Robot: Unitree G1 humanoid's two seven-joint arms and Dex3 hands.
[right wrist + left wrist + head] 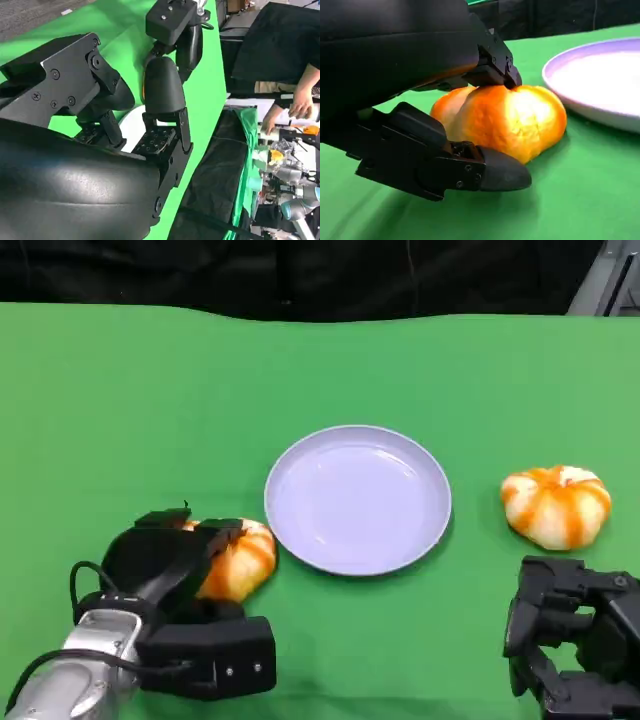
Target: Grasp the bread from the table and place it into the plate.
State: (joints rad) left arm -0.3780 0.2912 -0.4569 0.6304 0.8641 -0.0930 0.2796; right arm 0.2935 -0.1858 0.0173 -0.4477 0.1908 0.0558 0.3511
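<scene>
An orange and white bread [243,558] lies on the green table just left of the lilac plate [358,498]. My left hand [165,575] wraps it from the near left. In the left wrist view, upper fingers [495,70] press on top of the bread [510,120] and the thumb [490,172] lies along its lower side; the bread still rests on the cloth. The plate [600,80] is bare. My right hand [575,640] hovers at the lower right with fingers [162,90] apart and holding nothing.
A second orange and white bread [556,505] sits right of the plate, just beyond my right hand. The table's far edge meets a dark backdrop [300,275]. In the right wrist view a person [305,95] stands by a cluttered bench beyond the table.
</scene>
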